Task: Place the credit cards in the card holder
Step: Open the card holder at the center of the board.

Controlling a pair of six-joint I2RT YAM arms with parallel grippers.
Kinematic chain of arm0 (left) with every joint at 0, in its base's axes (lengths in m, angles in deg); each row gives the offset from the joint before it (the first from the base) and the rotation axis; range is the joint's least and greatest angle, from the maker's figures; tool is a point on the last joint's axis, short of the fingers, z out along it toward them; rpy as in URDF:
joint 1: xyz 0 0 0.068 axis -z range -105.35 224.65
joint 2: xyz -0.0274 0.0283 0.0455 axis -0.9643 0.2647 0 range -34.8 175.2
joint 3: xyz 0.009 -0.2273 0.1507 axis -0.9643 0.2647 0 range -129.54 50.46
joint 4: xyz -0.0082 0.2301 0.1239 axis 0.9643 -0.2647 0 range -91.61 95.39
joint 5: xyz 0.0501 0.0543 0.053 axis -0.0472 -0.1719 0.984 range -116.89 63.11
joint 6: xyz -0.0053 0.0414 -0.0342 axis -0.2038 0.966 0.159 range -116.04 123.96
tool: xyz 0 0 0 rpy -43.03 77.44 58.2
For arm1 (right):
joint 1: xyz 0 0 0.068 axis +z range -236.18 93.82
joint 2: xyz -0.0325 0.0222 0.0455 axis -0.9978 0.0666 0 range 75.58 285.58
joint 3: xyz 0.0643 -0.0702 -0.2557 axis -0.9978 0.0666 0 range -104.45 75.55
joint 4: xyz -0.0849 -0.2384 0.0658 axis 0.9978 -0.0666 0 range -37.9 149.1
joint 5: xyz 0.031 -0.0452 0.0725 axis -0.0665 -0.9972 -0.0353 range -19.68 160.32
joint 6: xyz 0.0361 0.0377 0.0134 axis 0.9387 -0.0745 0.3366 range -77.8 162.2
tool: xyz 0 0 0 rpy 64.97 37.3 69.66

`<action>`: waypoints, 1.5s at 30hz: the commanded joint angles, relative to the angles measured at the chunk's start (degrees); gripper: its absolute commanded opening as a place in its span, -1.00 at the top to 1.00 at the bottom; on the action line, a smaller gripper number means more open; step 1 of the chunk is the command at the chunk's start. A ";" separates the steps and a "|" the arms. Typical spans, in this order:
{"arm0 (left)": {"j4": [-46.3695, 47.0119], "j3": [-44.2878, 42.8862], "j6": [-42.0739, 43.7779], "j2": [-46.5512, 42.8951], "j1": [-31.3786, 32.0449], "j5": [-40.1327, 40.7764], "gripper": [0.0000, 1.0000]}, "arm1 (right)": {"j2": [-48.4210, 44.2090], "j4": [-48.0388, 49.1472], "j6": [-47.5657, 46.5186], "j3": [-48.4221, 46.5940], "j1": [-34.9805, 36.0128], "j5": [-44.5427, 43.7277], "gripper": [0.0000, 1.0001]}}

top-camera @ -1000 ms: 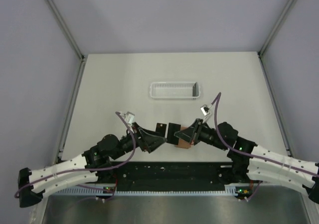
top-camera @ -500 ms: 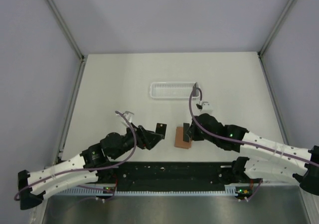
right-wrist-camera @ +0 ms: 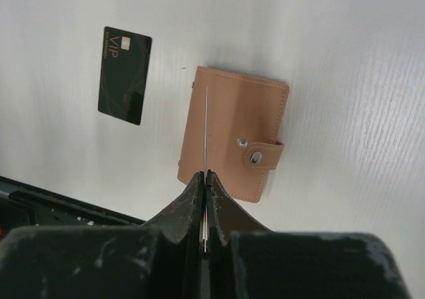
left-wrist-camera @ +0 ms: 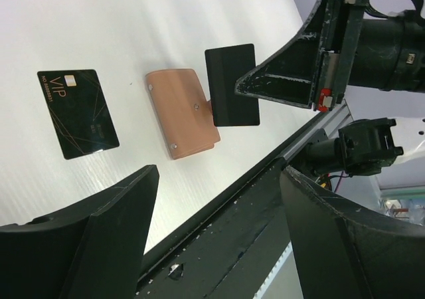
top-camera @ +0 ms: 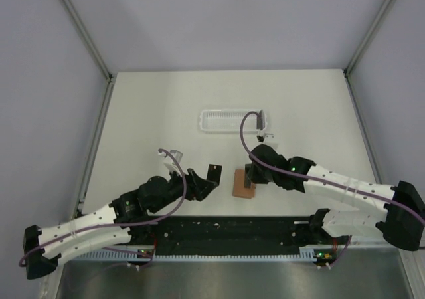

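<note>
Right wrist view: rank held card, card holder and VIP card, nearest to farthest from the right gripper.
1. Held card: clamped edge-on in the right gripper.
2. Card holder: just below the card.
3. VIP card: lying apart, upper left.

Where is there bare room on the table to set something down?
Bare table lies left of the white tray, behind it to the far edge, and right of it toward the table's right edge. The front middle is crowded: wallet, loose card, open left gripper, and right gripper shut on the second card.
</note>
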 commanded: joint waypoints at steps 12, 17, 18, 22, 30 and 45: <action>-0.32 -1.01 1.71 1.46 -0.38 1.26 -0.45 | 4.68 -9.74 5.62 -3.71 -3.80 -1.00 1.00; 0.64 -1.01 1.89 3.21 -0.38 0.91 -0.44 | 4.68 -12.21 5.88 -3.71 -3.80 -1.35 1.00; 0.82 -1.10 1.80 3.65 -0.38 0.82 -0.44 | 4.68 -12.30 5.88 -3.63 -3.80 -1.35 1.00; 1.35 -1.36 1.97 5.15 -0.38 0.30 -0.43 | 5.03 -12.21 5.88 -3.10 -3.71 -1.35 1.00; 3.89 -0.75 2.24 7.78 -0.38 -1.02 -0.30 | 4.51 -9.49 5.36 -1.17 -4.24 -0.48 1.00; 18.66 -8.74 8.74 31.77 -3.37 -8.92 0.69 | 2.92 -0.61 2.19 6.04 -10.30 7.08 1.00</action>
